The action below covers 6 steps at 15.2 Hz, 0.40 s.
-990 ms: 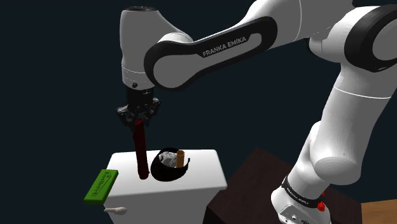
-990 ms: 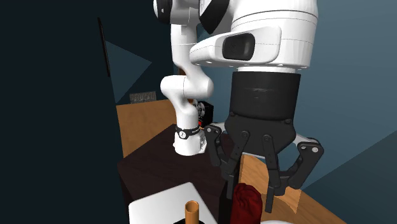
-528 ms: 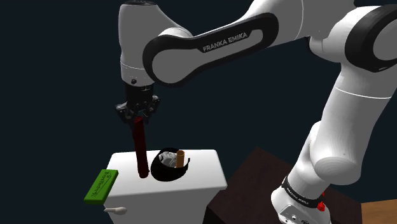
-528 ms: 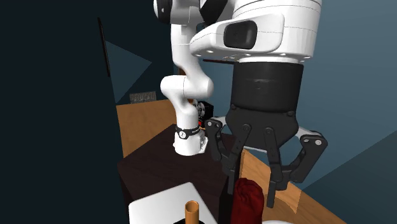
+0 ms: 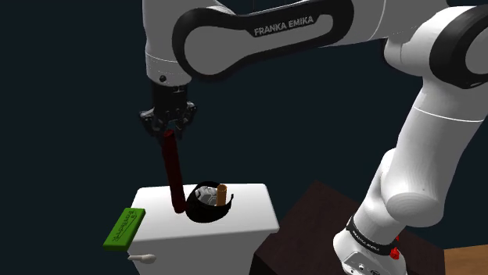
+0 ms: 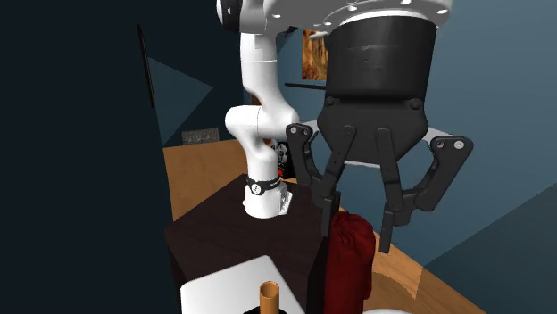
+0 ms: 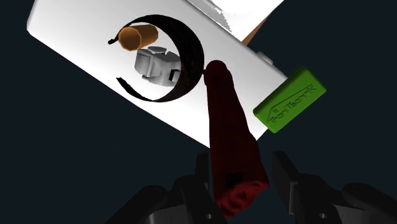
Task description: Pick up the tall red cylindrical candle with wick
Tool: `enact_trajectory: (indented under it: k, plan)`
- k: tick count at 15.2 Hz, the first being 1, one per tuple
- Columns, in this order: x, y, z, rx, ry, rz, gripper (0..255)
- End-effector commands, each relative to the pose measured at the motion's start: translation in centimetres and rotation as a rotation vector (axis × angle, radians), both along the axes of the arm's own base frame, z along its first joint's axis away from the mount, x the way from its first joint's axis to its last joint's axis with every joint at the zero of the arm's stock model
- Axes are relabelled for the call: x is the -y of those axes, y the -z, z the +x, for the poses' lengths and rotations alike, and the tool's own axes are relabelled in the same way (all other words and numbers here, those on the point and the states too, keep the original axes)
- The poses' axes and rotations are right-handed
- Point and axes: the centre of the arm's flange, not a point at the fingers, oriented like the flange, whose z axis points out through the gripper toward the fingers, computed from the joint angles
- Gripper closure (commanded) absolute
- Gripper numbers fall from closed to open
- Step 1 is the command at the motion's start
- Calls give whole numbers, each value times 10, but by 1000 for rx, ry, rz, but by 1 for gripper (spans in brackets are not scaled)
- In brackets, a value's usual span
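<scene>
Gripping the candle (image 5: 174,178) by its upper end, the end effector (image 5: 167,133) is holding it near-upright, hanging below toward the worktop (image 5: 246,215).

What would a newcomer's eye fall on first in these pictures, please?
First, the tall dark red cylindrical candle, tilted and clasped at its top by the all-black two-finger gripper above the white box-shaped surface. Next, the bright green rectangular block at that surface's edge, on the shoulder view's left, and the black crescent-shaped object beside the candle's lower end.
</scene>
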Motion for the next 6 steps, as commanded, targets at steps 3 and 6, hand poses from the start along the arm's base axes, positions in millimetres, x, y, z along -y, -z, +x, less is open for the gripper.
enact_trajectory:
  k: [3, 6]
  plan:
    - [-1, -21, -1, 0, 0, 0, 255]
    - [-1, -27, -1, 0, 0, 0, 255]
